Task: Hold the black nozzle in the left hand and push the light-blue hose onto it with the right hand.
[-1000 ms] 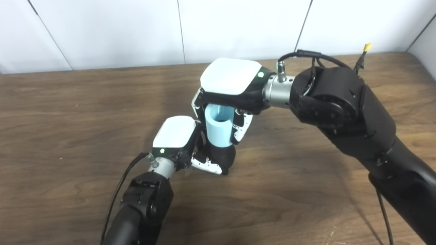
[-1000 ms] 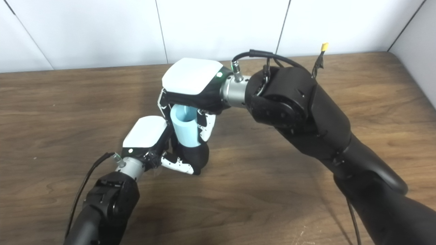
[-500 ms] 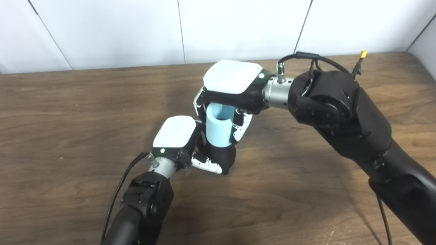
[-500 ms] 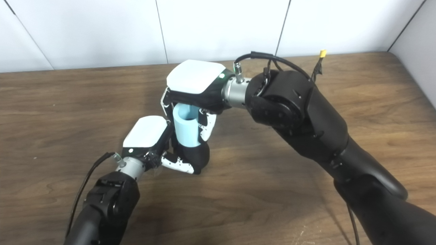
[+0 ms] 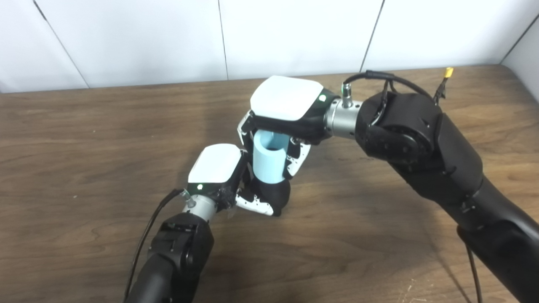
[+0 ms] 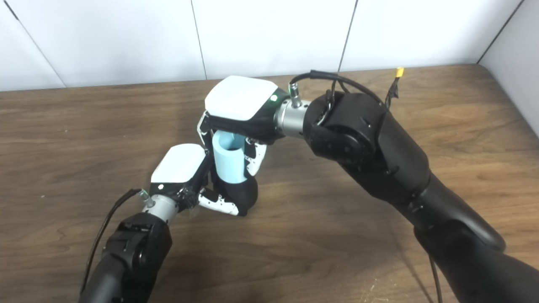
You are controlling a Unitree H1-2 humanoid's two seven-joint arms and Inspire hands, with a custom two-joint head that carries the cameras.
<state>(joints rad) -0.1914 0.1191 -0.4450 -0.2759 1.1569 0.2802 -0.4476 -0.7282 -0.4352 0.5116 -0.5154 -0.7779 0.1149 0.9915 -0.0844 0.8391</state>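
Near frame centre, the left robot hand (image 5: 219, 170) is closed around the black nozzle (image 5: 276, 195), which stands on the tabletop (image 5: 84, 139). The right robot hand (image 5: 280, 122) grips the light-blue hose (image 5: 267, 162) upright, its lower end meeting the nozzle.

Risks, as judged:
- An off-axis push could buckle the hose or skid the nozzle across the smooth wood.
- Fingers hide the joint, so seating cannot be confirmed.

Hose: matte, thick-walled, open-topped tube. Nozzle: dark, rounded.

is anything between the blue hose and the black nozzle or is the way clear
Nothing visible stands between them. The light-blue hose, held upright in the right hand, already meets the black nozzle held by the left hand.
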